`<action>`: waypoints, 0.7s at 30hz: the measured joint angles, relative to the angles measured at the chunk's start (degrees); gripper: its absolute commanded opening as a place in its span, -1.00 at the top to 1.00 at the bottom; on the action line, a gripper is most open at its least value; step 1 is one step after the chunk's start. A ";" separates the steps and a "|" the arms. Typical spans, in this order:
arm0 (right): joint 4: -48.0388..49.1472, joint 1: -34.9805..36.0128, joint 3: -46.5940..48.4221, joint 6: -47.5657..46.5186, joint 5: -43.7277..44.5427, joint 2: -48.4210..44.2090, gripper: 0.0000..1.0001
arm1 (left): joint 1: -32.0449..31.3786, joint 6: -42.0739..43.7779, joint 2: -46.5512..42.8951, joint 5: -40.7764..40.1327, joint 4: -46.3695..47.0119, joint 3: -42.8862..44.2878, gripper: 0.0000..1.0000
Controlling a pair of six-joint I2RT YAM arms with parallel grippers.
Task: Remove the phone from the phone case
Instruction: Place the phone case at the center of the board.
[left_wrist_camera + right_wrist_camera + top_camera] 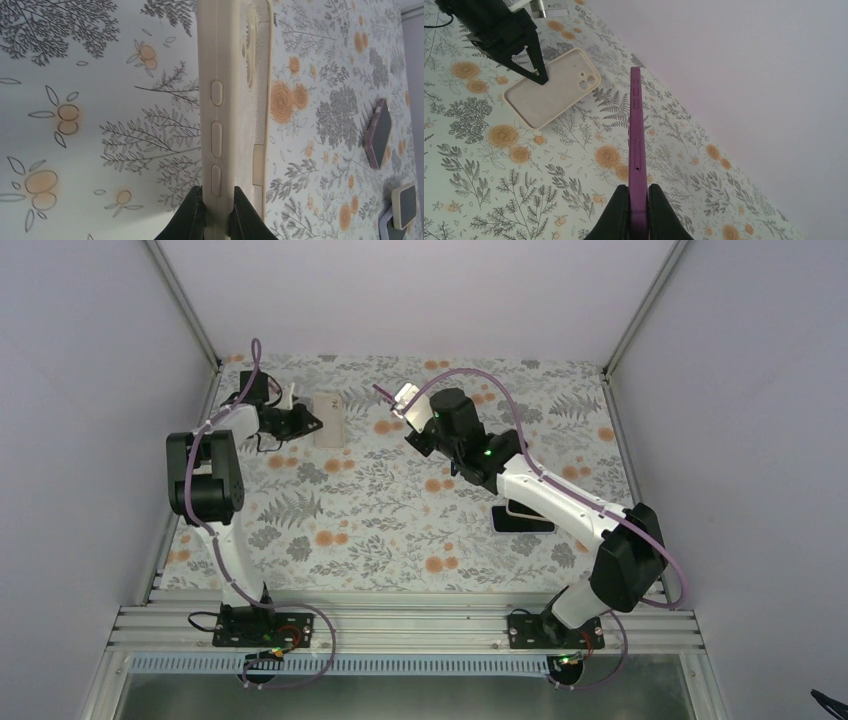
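At the far-left side of the table (380, 530) | left gripper (218, 202) is pinching the cream phone case (227, 100) by one long edge, case held open side up just above the floral surface | right gripper (638, 202) is clamping the purple phone (636, 135) edge-on, holding it raised, apart from the case.

The surface (380, 540), a pale cloth printed with grey ferns and orange blossoms, has a cream silicone phone case (328, 419) held open side up over its far left, and a flat black rectangular slab (522, 520) toward the right.
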 measured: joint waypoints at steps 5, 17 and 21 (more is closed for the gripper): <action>-0.02 0.00 0.00 -0.02 -0.35 0.00 0.92 | 1.09 2.10 4.24 -0.02 -1.51 3.67 0.95; -0.39 0.00 0.00 0.02 -1.60 0.00 0.92 | 2.03 7.19 10.95 -2.64 -7.85 10.32 0.95; -0.44 0.00 0.00 0.11 -1.92 0.02 0.92 | 1.97 8.09 12.70 -4.46 -9.92 13.27 0.94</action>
